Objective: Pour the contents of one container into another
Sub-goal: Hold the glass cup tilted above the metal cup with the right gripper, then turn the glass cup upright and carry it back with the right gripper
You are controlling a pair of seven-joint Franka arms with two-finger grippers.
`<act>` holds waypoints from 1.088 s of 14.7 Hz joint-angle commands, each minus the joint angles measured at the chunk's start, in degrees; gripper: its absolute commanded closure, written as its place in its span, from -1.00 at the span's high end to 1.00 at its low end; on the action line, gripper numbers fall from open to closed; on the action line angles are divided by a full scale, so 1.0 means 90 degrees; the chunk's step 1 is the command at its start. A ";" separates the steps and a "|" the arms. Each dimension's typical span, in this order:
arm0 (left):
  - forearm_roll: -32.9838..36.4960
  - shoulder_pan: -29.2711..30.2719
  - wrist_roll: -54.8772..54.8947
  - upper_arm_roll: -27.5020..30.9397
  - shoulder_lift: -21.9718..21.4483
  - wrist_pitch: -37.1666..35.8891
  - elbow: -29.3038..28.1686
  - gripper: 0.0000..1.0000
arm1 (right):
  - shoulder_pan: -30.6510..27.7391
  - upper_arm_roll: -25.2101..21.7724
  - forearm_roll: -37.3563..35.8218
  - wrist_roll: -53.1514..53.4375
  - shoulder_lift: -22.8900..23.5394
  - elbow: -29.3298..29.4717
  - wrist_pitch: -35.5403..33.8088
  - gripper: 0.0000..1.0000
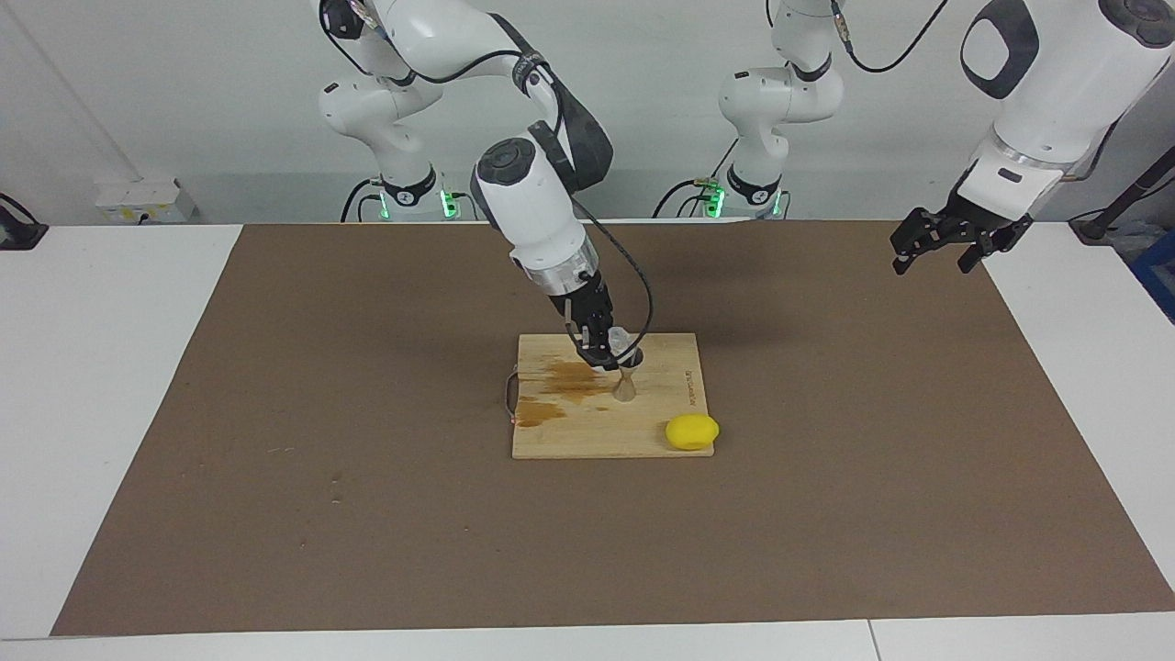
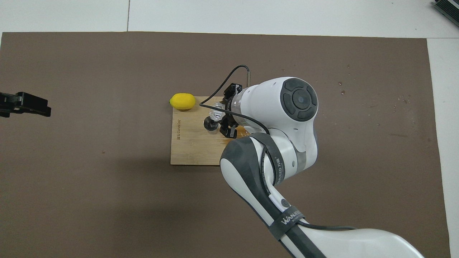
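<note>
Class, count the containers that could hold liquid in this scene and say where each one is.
2. The glass cup is held tilted in the right claw over the jigger, which stands on the board. None seems hidden.

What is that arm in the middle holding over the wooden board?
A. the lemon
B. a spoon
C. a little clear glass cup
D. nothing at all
C: the right tool grips a small clear cup, tipped over the metal jigger standing on the board; the lemon lies untouched at the board's corner.
</note>
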 commanded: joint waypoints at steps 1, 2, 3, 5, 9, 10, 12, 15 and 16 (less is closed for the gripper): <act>0.0085 0.0047 -0.0036 -0.0009 -0.0074 -0.0044 0.0036 1.00 | -0.0141 0.0063 0.0243 0.0088 0.0067 0.0122 0.0106 -1.00; 0.0085 0.0047 -0.0036 0.0000 -0.0074 -0.0044 0.0026 1.00 | -0.0151 0.0063 0.0379 0.0040 0.0067 0.0122 0.0155 -1.00; 0.0085 0.0047 -0.0036 0.0000 -0.0074 -0.0054 0.0036 1.00 | -0.0248 0.0063 0.0554 0.0030 0.0038 0.0113 0.0252 -1.00; 0.0085 0.0047 -0.0036 0.0000 -0.0074 -0.0044 0.0026 1.00 | -0.0346 0.0073 0.0935 -0.0204 -0.0050 0.0054 0.0272 -1.00; 0.0085 0.0066 -0.0026 0.0030 -0.0084 -0.0044 0.0036 1.00 | -0.0775 0.0073 0.2301 -0.1130 -0.0440 -0.0219 0.0272 -1.00; 0.0085 0.0066 -0.0026 0.0030 -0.0084 -0.0054 0.0026 1.00 | -0.0902 0.0082 0.2498 -0.1297 -0.0528 -0.0287 0.0272 -1.00; 0.0085 0.0096 -0.0026 0.0030 -0.0123 -0.0064 0.0007 1.00 | -0.1195 0.0092 0.2927 -0.1697 -0.0626 -0.0414 0.0253 -1.00; 0.0085 0.0105 -0.0026 0.0039 -0.0123 -0.0064 -0.0003 1.00 | -0.1761 0.0092 0.3942 -0.2507 -0.0714 -0.0590 0.0088 -1.00; 0.0085 0.0105 -0.0026 0.0039 -0.0123 -0.0064 0.0007 1.00 | -0.1985 0.0092 0.4235 -0.2703 -0.0782 -0.0706 -0.0078 -1.00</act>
